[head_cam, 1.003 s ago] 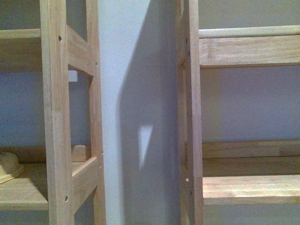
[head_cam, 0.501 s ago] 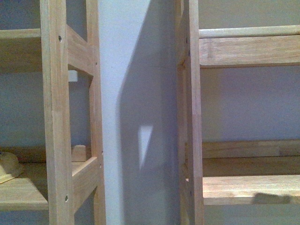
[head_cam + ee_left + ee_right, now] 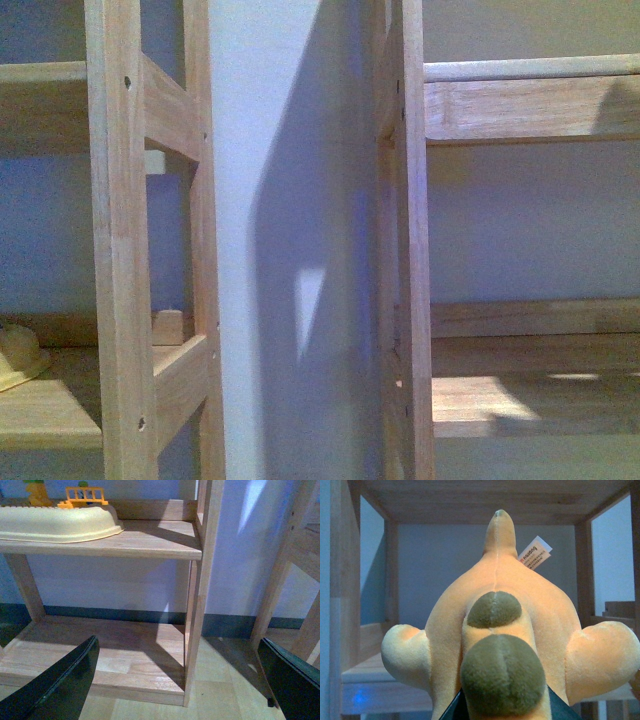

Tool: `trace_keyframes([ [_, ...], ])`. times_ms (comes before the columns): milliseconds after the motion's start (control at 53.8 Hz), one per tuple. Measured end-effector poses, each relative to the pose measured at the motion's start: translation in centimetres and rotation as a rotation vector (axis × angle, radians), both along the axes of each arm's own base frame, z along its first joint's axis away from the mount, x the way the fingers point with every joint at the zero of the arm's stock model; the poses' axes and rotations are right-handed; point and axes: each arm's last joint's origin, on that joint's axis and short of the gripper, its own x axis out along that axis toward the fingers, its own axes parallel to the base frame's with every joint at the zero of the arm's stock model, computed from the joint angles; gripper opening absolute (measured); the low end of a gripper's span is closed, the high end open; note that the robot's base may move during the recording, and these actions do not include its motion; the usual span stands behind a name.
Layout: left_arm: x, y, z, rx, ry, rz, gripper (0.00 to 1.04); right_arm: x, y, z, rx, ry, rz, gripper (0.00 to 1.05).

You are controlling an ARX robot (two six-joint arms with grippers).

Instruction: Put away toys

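shelf (image 3: 530, 400) shadow shifted | right pincer grasps plush (image 3: 510, 630), tail toward shelf | left pincer (image 3: 185, 680) released

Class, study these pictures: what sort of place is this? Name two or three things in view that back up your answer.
Probably a playroom or child's room with toy storage. Bare wooden shelves stand against a plain wall; one shelf holds a cream tray with an orange toy fence, and a yellow plush toy is held up before another shelf.
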Motion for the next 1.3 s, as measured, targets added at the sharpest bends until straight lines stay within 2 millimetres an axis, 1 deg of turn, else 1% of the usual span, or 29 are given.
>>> trace_keyframes([
  [74, 0.0, 0.0, 0.0, 0.0, 0.0, 0.0, 0.98, 3.2, -0.8, 0.8, 0.012, 0.035, 0.048, 0.07],
  [130, 0.0, 0.0, 0.0, 0.0, 0.0, 0.0, 0.98, 6.0, -1.4, 1.4, 0.03, 0.055, 0.079, 0.07],
  [186, 0.0, 0.0, 0.0, 0.0, 0.0, 0.0, 0.98, 7.3, -1.5, 1.6, 0.034, 0.063, 0.09, 0.07],
  [241, 0.0, 0.0, 0.0, 0.0, 0.0, 0.0, 0.98, 9.3, -1.5, 2.1, 0.035, 0.073, 0.119, 0.07],
  [334, 0.0, 0.0, 0.0, 0.0, 0.0, 0.0, 0.98, 11.5, -1.0, 2.7, 0.018, 0.087, 0.148, 0.07],
  [539, 0.0, 0.0, 0.0, 0.0, 0.0, 0.0, 0.98, 15.0, -0.1, 4.2, 0.001, 0.105, 0.19, 0.07],
  [743, 0.0, 0.0, 0.0, 0.0, 0.0, 0.0, 0.98, 18.1, -0.6, 5.4, 0.05, 0.111, 0.19, 0.07],
  [947, 0.0, 0.0, 0.0, 0.0, 0.0, 0.0, 0.98, 20.9, -0.8, 6.1, 0.097, 0.112, 0.219, 0.07],
  [1040, 0.0, 0.0, 0.0, 0.0, 0.0, 0.0, 0.98, 22.1, -0.4, 6.4, 0.108, 0.11, 0.245, 0.07],
  [1300, 0.0, 0.0, 0.0, 0.0, 0.0, 0.0, 0.98, 24.6, 1.4, 7.0, 0.146, 0.112, 0.315, 0.07],
])
